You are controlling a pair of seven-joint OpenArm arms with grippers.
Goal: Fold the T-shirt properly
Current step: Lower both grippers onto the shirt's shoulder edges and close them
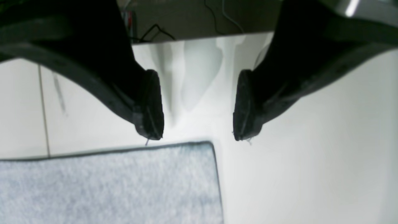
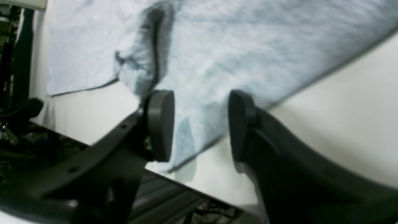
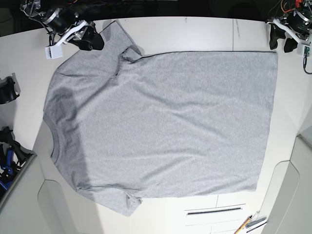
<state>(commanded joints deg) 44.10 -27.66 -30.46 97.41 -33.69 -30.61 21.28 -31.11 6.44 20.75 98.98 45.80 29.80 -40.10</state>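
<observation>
The grey T-shirt (image 3: 161, 117) lies spread flat on the white table (image 3: 185, 31), with its neck at the left and its hem at the right. My right gripper (image 3: 91, 43) stands open at the far-left sleeve (image 3: 119, 41). In the right wrist view that gripper (image 2: 199, 124) straddles the sleeve's edge (image 2: 202, 93) with nothing pinched. My left gripper (image 3: 282, 43) is open just beyond the far-right hem corner. In the left wrist view its fingertips (image 1: 152, 124) hover above bare table, and the shirt's corner (image 1: 108, 186) lies just below them.
Black equipment (image 3: 7, 90) sits at the table's left edge. A pencil (image 3: 243, 225) and a slot (image 3: 214, 210) are at the front right. Cables (image 1: 155, 31) hang beyond the far table edge. A seam (image 1: 43, 109) runs across the tabletop.
</observation>
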